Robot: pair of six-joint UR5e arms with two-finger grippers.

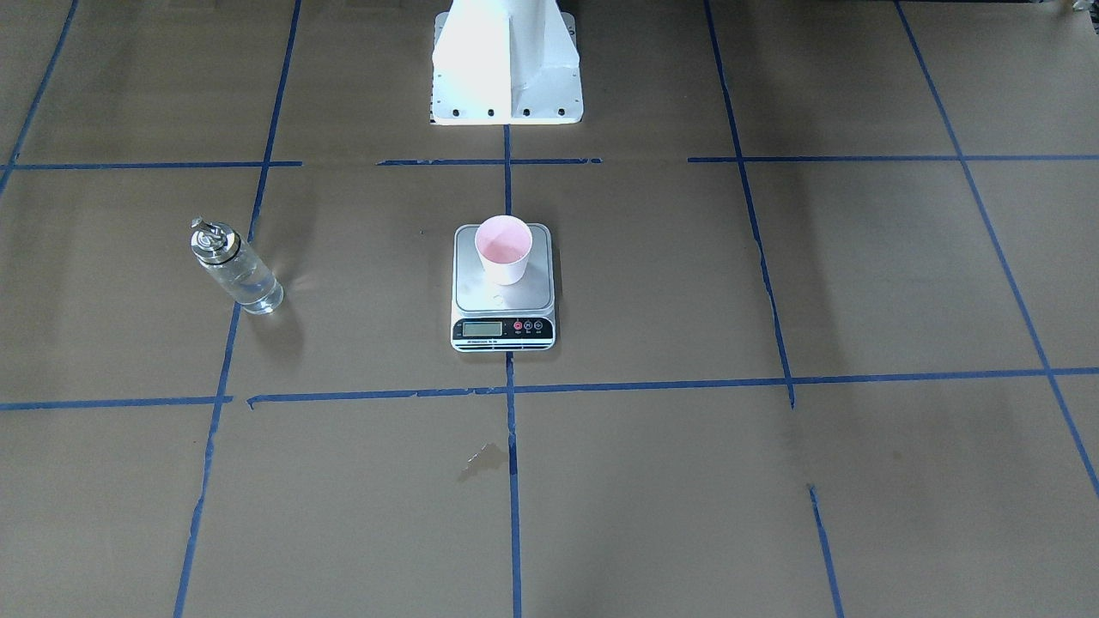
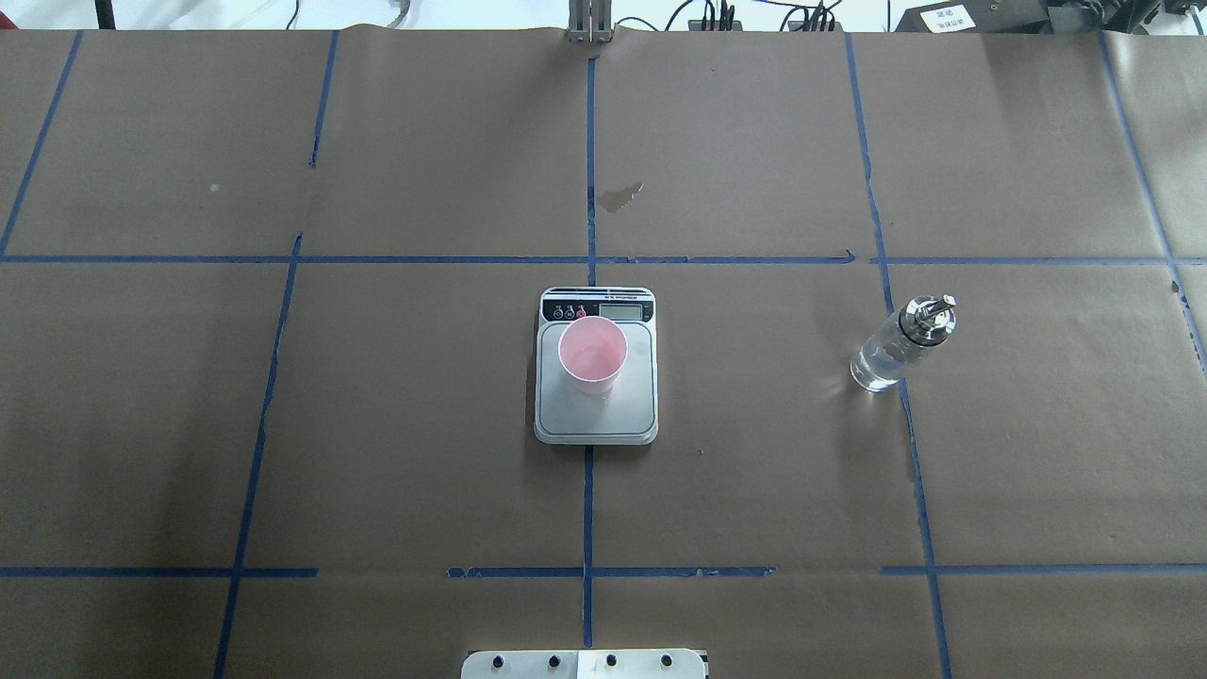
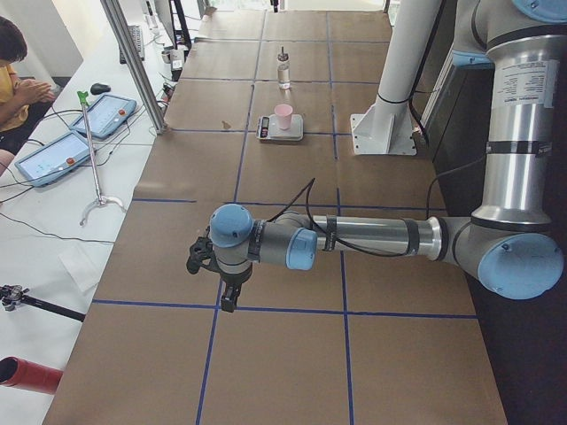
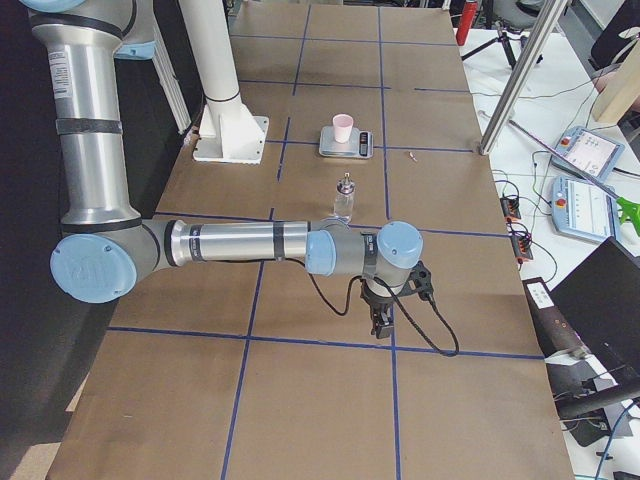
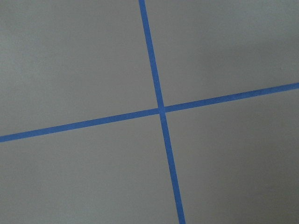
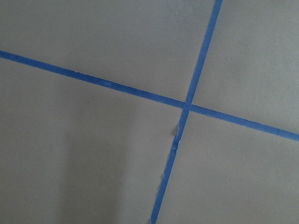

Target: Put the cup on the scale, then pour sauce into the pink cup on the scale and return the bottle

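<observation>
The pink cup point(image 1: 504, 249) point(image 2: 592, 354) stands upright on the far half of the scale point(image 1: 515, 296) point(image 2: 622, 405) at the table's middle. The clear glass bottle point(image 1: 236, 268) point(image 2: 901, 347) with its silver pourer cap stands upright on the robot's right of the scale, apart from it, with clear sauce in its lower part. Whether the cup holds liquid I cannot tell. My left gripper point(image 3: 229, 303) and right gripper point(image 4: 380, 328) hang over bare paper far out at the table's ends and show in the side views only. Whether they are open or shut I cannot tell. Both wrist views show only crossing blue tape.
The white robot base point(image 1: 506, 77) point(image 2: 585, 663) stands behind the scale. A small pale stain point(image 1: 482, 459) point(image 2: 620, 196) marks the paper beyond the scale. A person point(image 3: 13, 80), tablets point(image 3: 106, 113) point(image 4: 585, 205) and a metal post point(image 3: 133, 62) line the operators' side.
</observation>
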